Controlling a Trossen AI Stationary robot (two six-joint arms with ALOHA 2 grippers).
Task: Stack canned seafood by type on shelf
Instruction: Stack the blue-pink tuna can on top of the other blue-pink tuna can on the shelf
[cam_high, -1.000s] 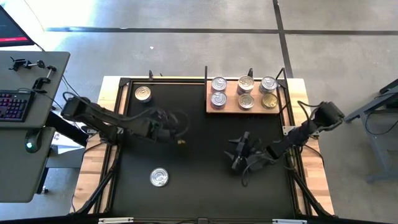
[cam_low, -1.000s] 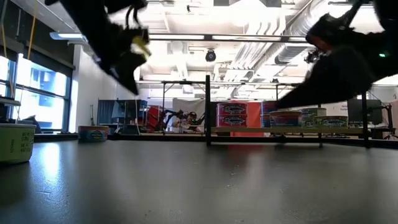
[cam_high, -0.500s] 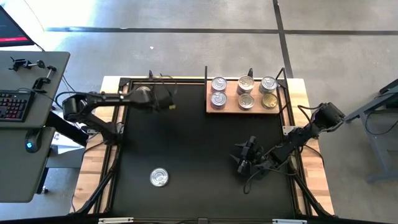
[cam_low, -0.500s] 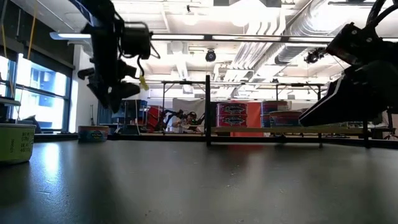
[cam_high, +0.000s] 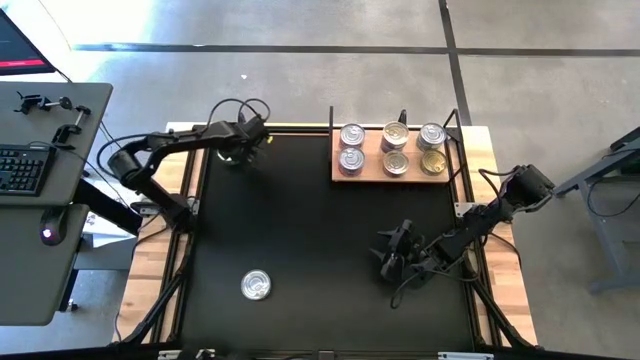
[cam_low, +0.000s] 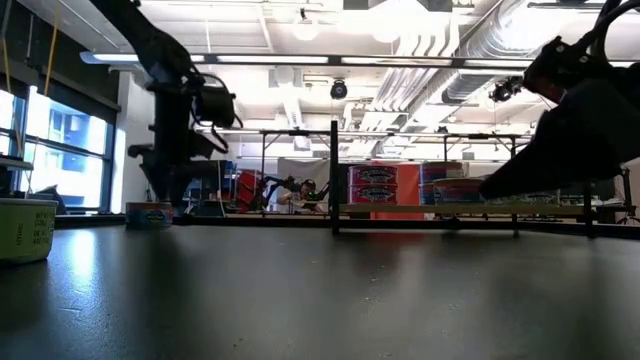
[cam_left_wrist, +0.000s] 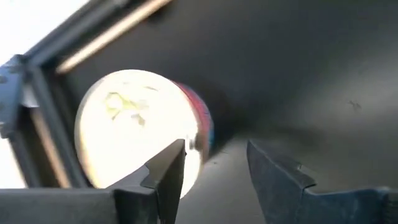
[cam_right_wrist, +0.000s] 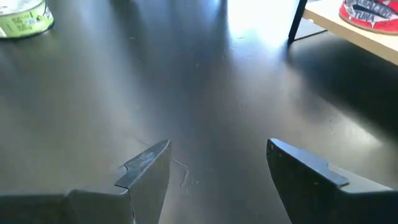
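- Six cans (cam_high: 391, 148) stood on the shelf (cam_high: 345, 176), a light wooden board at the far right of the black counter (cam_high: 320, 230), in three pairs; five showed silver lids and the gold-topped can (cam_high: 433, 163) sat at the right end.
- A silver-topped can (cam_high: 231, 152) stood in the counter's far left corner, and a green-labelled can (cam_high: 256, 285) stood alone near the front left, well apart from the shelf.
- The left end effector (cam_high: 245, 133) hung over the corner can, its fingers (cam_left_wrist: 166, 177) parted with one tip over the lid's edge, holding nothing.
- The right end effector (cam_high: 388, 256) hovered low over bare counter at the front right, fingers (cam_right_wrist: 147, 171) spread wide and empty.
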